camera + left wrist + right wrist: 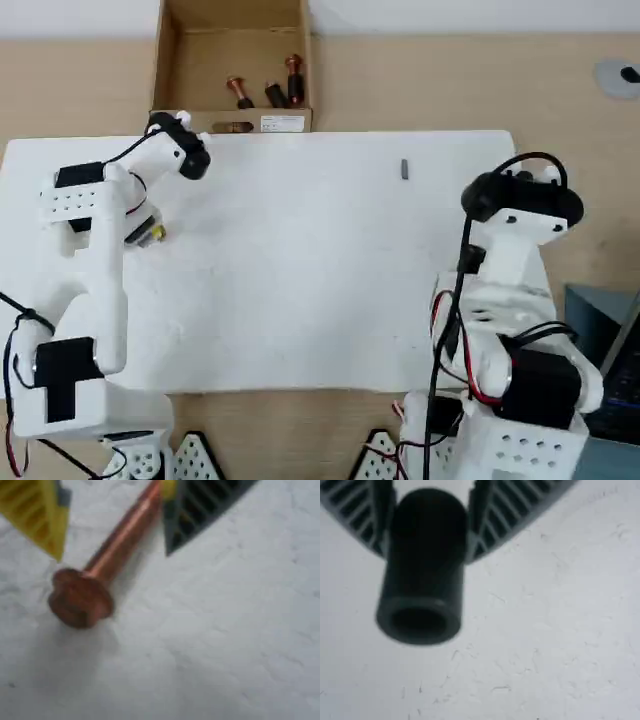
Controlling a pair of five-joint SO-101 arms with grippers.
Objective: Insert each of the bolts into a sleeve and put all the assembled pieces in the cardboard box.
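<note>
A: Status?
B: About three assembled pieces (294,80) in the cardboard box (165,70) at 11 o'clock. Left gripper (111,553) is open around a bolt (82,597), right gripper (430,555) clamps a sleeve (422,590); not mated yet.
A: Remaining?
B: That pair.

The left hand (112,550) is open around one bolt (82,597), the right hand (427,555) grips one sleeve (422,590); one cardboard box (160,70) holds at least two more bolts.

The cardboard box (160,70) stands left of centre, just behind the mat (300,280), with assembled pieces (295,80) in it. A small grey piece lies on the mat, far right.
</note>
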